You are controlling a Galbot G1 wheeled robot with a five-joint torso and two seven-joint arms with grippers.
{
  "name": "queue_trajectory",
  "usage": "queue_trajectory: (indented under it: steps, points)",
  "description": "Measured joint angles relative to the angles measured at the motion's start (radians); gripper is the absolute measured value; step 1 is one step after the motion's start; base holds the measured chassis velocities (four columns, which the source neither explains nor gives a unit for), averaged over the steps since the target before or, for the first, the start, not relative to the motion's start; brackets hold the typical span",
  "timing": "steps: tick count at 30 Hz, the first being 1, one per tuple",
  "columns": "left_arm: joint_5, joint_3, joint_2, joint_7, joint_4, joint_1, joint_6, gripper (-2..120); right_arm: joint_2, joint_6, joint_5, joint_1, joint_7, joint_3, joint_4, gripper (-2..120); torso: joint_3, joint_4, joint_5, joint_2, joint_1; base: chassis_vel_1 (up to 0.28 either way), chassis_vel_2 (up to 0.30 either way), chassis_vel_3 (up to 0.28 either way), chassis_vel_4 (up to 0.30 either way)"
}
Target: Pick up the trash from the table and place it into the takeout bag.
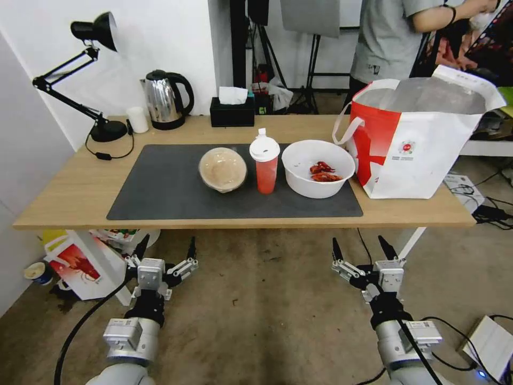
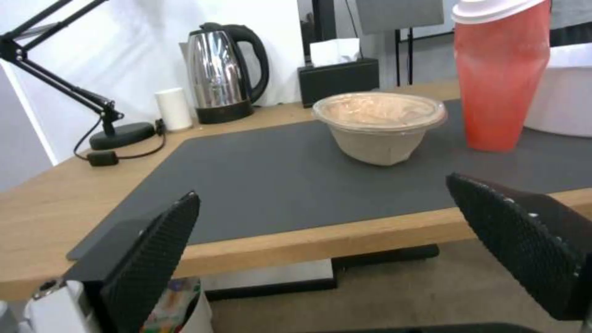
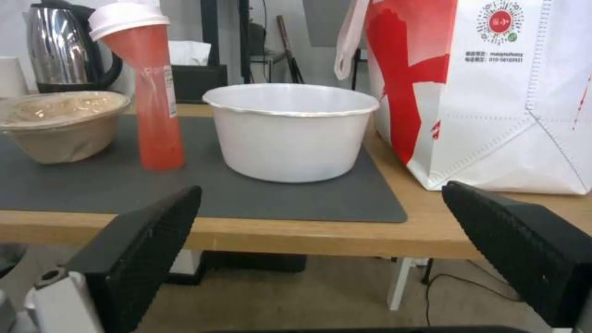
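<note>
Trash is sitting untouched on the counter (image 1: pixel 64 198): beige bowl (image 1: pixel 223 169), red cup (image 1: pixel 265 162), white bowl (image 1: pixel 318 168) (crayfish scraps inside), just beside the takeout bag (image 1: pixel 422 136). Left claw (image 1: pixel 164 251) and right claw (image 1: pixel 364 249) are hanging wide open, empty, below the edge; the right should probably be pinching the white bowl's rim, keeping it level

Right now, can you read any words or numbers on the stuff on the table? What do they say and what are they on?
Red-and-white boxy takeout bag: a round red logo with two small lines of print under it, too small to read.
Tall red drink cup with white lid: white letters and a printed sticker down its side, too blurred to read.
Large white plastic bowl, smaller beige bowl: no writing.
Nothing here reads clearly.
</note>
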Motion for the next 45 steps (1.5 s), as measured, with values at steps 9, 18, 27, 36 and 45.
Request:
queue_trajectory:
  steps: [9,18,27,36,45]
  points:
    - [0.0,0.0,0.0,0.0,0.0,0.0,0.0,100,0.0,0.0,0.0,0.0,0.0,0.0,0.0,100,0.0,0.0,0.0,0.0,0.0,0.0,0.0,0.0,0.0]
    - [0.0,0.0,0.0,0.0,0.0,0.0,0.0,100,0.0,0.0,0.0,0.0,0.0,0.0,0.0,100,0.0,0.0,0.0,0.0,0.0,0.0,0.0,0.0,0.0]
    - [0.0,0.0,0.0,0.0,0.0,0.0,0.0,100,-0.01,0.045,-0.019,0.006,0.037,-0.017,-0.028,100,0.0,0.0,0.0,0.0,0.0,0.0,0.0,0.0,0.0]
    - [0.0,0.0,0.0,0.0,0.0,0.0,0.0,100,-0.059,0.279,-0.126,0.04,0.226,-0.106,-0.174,100,0.0,0.0,0.0,0.0,0.0,0.0,0.0,0.0,0.0]
    - [0.0,0.0,0.0,0.0,0.0,0.0,0.0,100,-0.109,0.519,-0.236,0.075,0.42,-0.196,-0.322,100,0.0,0.0,0.0,0.0,0.0,0.0,0.0,0.0,0.0]
